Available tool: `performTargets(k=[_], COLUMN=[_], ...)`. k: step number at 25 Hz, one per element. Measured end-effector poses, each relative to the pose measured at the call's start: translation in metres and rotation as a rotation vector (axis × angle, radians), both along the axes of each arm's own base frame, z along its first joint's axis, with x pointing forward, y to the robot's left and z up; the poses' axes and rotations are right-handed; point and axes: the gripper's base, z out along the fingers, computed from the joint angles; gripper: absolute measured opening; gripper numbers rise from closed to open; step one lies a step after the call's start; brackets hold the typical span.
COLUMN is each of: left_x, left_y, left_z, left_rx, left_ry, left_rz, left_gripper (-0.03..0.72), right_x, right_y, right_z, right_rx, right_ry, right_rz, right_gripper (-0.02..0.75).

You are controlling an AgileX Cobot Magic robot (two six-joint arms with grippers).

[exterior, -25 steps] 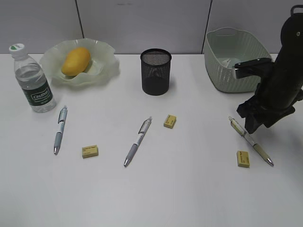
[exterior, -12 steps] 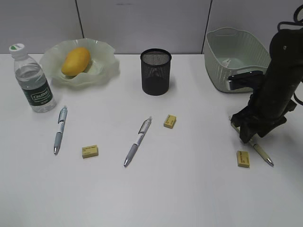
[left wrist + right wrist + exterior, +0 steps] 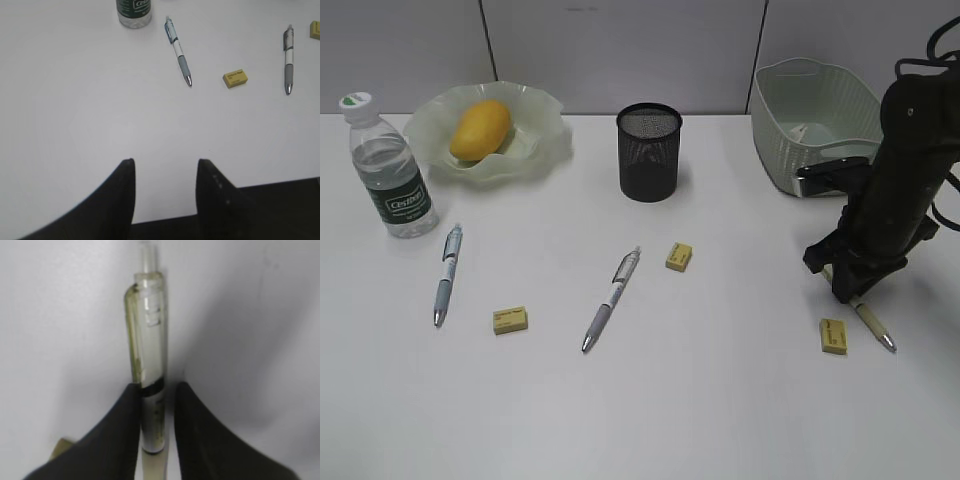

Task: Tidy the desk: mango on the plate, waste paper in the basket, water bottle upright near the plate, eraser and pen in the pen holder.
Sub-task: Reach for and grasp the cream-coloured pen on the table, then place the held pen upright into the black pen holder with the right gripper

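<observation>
Clear-barrelled pen [image 3: 150, 390] lies on the tabletop [image 3: 720, 400], pinched by the right tool [image 3: 156, 405]; left tool [image 3: 165, 175] gapes empty. Mango [image 3: 480, 129] sits on the plate [image 3: 545, 135].

Looked like an office desk setup to me: a plain white desk [image 3: 650, 400] pushed up against grey partition panels [image 3: 620, 50] running along the 12 o'clock edge, the cubicle-divider kind with thin seams between them. The stuff lying around backed that up, with a black mesh pen holder [image 3: 649, 152] up near 12 o'clock, click pens [image 3: 612, 298] and small yellow erasers [image 3: 510, 319] scattered across the middle, and a pale-green basket [image 3: 810, 135] over at about 2 o'clock. A water bottle [image 3: 388, 170] and a mango [image 3: 481, 129] on a plate [image 3: 545, 140] sat around 10 o'clock.
</observation>
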Motion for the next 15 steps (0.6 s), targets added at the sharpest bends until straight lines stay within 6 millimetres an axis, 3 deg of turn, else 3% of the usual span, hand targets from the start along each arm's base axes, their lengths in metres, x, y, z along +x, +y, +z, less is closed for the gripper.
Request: performTargets(k=[2, 10, 15], left_x=[0.000, 0.000, 0.000], left_y=[0.000, 0.001, 0.001], left_z=[0.000, 0.000, 0.000], left_rx=[0.001, 0.006, 0.006], left_ry=[0.000, -0.001, -0.001], left_rz=[0.000, 0.002, 0.002], left_gripper=[0.309, 0.309, 0.309], right_x=[0.001, 0.007, 0.022], right_y=[0.000, 0.006, 0.036], right_z=[0.000, 0.007, 0.032], right_rx=[0.002, 0.030, 0.068], right_ry=[-0.001, 0.043, -0.002], right_rz=[-0.001, -0.029, 0.019], right_gripper=[0.117, 0.115, 0.115])
